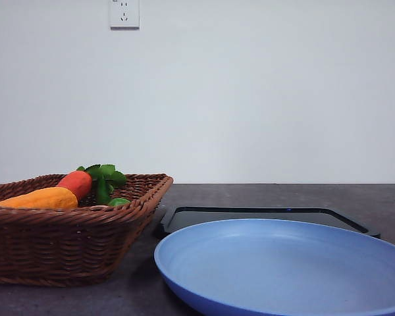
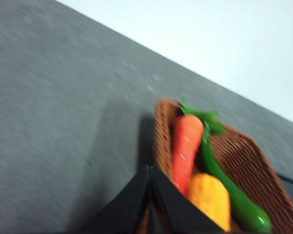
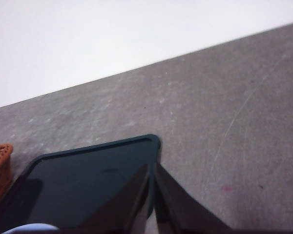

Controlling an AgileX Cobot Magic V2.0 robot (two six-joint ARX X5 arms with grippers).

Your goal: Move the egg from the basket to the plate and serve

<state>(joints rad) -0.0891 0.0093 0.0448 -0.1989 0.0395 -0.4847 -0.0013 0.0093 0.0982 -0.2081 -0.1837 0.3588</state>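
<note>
— What is lying around the work area?

— A basket (image 1: 66,243) is sitting on the left of the grey table (image 1: 382,197), and a blue plate (image 1: 283,270) is lying just beside it on the right, nearest the camera. A black tray (image 1: 263,216) is lying right behind the plate, its near edge hidden by the plate's rim. A white wall with a socket (image 1: 124,13) is standing behind it all.

— And in the basket?

— A carrot (image 1: 77,183) with green leaves is resting against a yellow-orange vegetable (image 1: 43,198), and in the left wrist view a long green vegetable (image 2: 229,190) is lying alongside them. I am not making out the egg; those items and the basket wall are covering much of the floor, so I cannot tell where it is sitting. The plate is lying bare.

— How is the left gripper standing?

— The left gripper (image 2: 150,195) is hovering at the near end of the basket, over the rim, its two black fingers pressed together to a thin seam. It is gripping nothing. That view is blurred.

— And the right one?

— The right gripper (image 3: 153,195) is hanging over the tray's corner, fingers likewise closed on each other with only a narrow line between them, holding nothing. A sliver of the plate and the basket's corner are showing at the edge of that view.
</note>
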